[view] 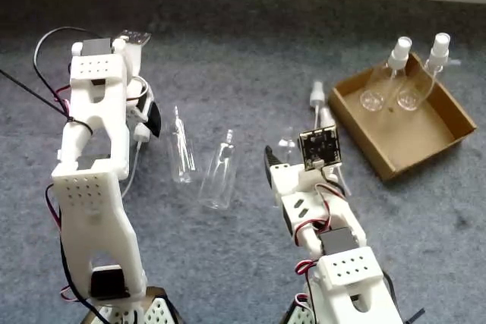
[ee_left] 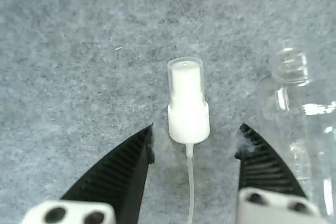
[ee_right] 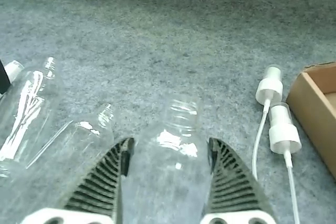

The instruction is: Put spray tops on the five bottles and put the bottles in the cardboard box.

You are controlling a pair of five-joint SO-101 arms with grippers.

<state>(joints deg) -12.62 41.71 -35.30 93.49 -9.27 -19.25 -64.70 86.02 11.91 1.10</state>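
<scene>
Spray top: lying flat on the grey tabletop, squarely in the gap between the left fingers.
Long axis: in line with the left arm's reach; capped head pointing away from the wrist, thin dip tube trailing back toward it between the fingers.
Left fingers: spread apart, one tip on each side of the white collar, near it but touching neither side.
Grasp line, as judged: straight closing across the collar, no turn of the wrist called for; perhaps a little lower first.
Neighbour: uncapped bottle just beside one finger, on its outer side; likely to be nudged if that finger swings wide.
Right fingers: on either side of a clear open-necked bottle and seemingly pressed to its sides; neck pointing away from the wrist.
Nearer arm: left for this top; right for the two loose spray tops beside the cardboard box.
Box contents: two capped bottles standing upright inside.
Outside the box: two bare bottles lying on their sides between the arms.
</scene>
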